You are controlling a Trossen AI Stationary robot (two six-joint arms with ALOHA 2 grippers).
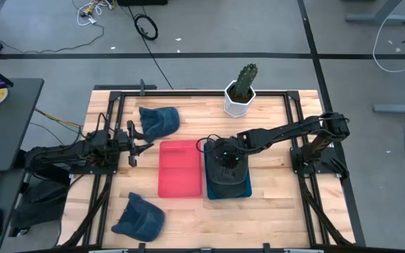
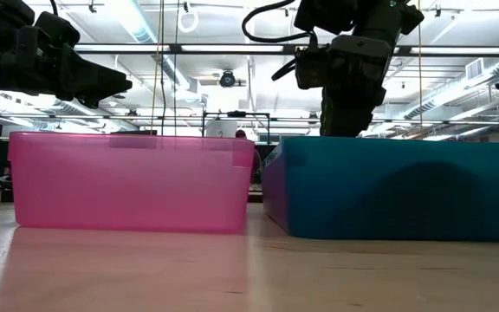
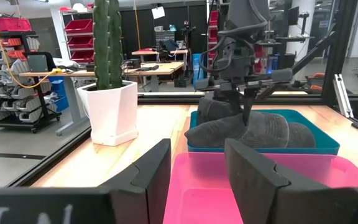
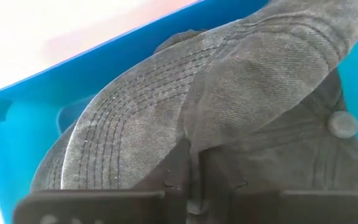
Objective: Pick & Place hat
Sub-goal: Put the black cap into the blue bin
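A grey cap (image 4: 229, 93) lies in the blue bin (image 1: 246, 191), bulging above the bin's rim (image 3: 325, 146) in the left wrist view. My right gripper (image 3: 246, 115) stands over it, pointing steeply down, shut on its cloth. The pink bin (image 1: 180, 169) stands right beside the blue one, toward the table's left. My left gripper (image 1: 140, 144) waits level and open at the table's left, beside the pink bin's far corner. Two blue caps lie on the wood, one (image 1: 159, 119) at the far left and one (image 1: 139, 216) at the near left. My right gripper pinches a raised fold of the cap's cloth (image 4: 194, 146) between its two fingers, where the stitched brim (image 4: 117, 143) meets the crown. The fingers come from above, slanting down. The cap sits in the blue bin, its crown button (image 4: 342, 123) off to one side.
A cactus in a white pot (image 1: 240, 93) stands on the table's far side, behind the blue bin. The arms' black frames run along the left and right edges. Bare wood shows at the near middle and near right.
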